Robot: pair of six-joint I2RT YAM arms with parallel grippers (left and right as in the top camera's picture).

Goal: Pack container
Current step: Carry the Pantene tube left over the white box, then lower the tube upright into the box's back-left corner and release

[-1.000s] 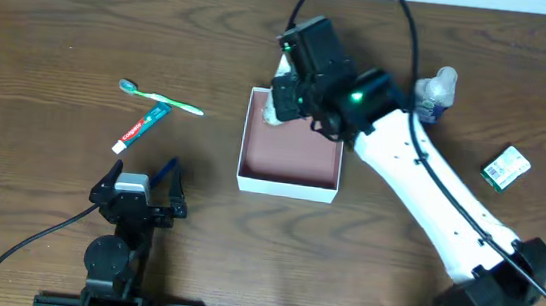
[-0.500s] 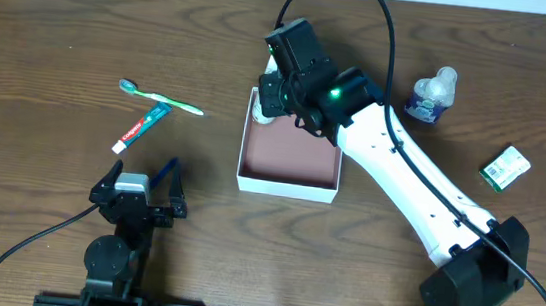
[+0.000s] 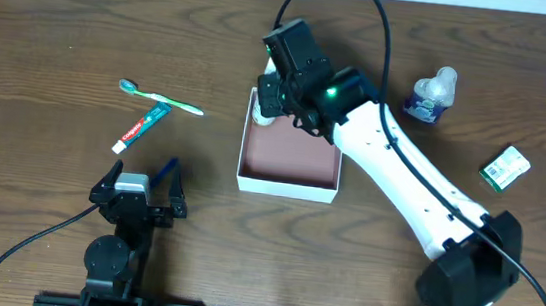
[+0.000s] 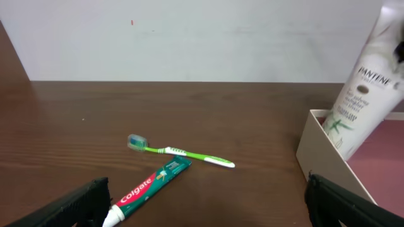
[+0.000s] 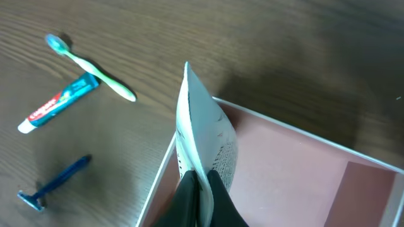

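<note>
Container [image 3: 289, 165] sits near the middle of the table [image 3: 56, 12], a square shallow box with white walls and a pinkish floor, and nothing lies flat in it yet. The right gripper [image 5: 199, 183] is clenched on the crimped end of a white shampoo tube [image 4: 360, 94] and holds it tilted over the far left corner of the box. The cap end dips below the wall there; whether it touches the floor cannot be told. The step in hand looks like placing this tube. The next move probably calls for lowering it, tipping it down so that it lies along the floor rather than leaning on the wall, and only then letting go, or it may topple out over the rim.

The left gripper [image 3: 142, 176] rests at the near left of the table with its jaws spread wide and nothing between them. A razor [image 3: 162, 174] lies just beside it, with toothpaste [image 3: 142, 127] and a toothbrush [image 3: 161, 97] a little farther out. A small bottle [image 3: 429, 96] and a green packet [image 3: 505, 166] wait on the right, well apart from the box
</note>
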